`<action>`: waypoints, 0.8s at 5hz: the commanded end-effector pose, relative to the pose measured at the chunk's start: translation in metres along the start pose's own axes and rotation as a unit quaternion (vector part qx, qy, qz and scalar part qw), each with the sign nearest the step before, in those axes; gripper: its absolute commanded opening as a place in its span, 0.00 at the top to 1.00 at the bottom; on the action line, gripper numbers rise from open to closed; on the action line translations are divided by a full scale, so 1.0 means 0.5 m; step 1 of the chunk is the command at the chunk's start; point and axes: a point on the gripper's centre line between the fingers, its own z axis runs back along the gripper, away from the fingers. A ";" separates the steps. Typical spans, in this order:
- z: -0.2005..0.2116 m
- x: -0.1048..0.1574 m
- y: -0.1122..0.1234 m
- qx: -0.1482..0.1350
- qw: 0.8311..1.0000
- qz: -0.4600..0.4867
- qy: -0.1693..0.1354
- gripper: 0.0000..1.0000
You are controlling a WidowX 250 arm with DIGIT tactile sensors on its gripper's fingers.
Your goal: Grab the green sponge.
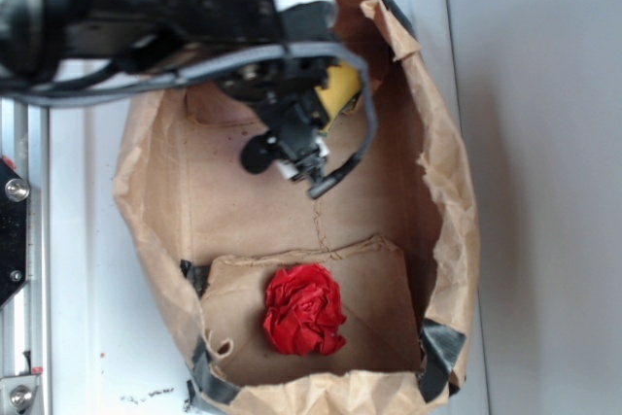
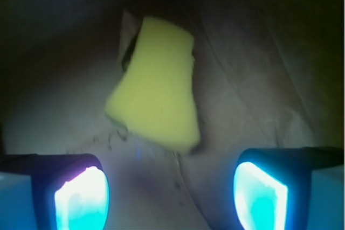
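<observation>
The green sponge [image 2: 156, 90] shows its yellow foam face, with a thin dark edge on its upper left side. It lies on the brown paper floor of a bag, ahead of my gripper [image 2: 171, 195]. The two fingers [image 2: 81, 197] stand wide apart at the bottom of the wrist view, with only bare paper between them. In the exterior view the sponge [image 1: 340, 89] is a yellow patch at the bag's far end, mostly hidden behind the black arm, and the gripper [image 1: 309, 167] hangs just in front of it.
A brown paper bag [image 1: 442, 191] lies open on the white surface, and its crumpled walls close in on all sides. A red wrinkly paper ball [image 1: 304, 310] sits on a folded flap at the near end. A metal rail [image 1: 19, 269] runs along the left.
</observation>
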 end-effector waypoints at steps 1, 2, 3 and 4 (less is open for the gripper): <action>0.011 0.029 -0.013 -0.009 0.999 0.019 -0.039 0.00; -0.001 0.023 -0.023 -0.004 0.999 0.017 -0.044 0.00; -0.014 0.021 -0.030 0.002 0.999 0.015 -0.052 0.00; -0.024 0.021 -0.036 0.006 0.998 0.010 -0.057 0.00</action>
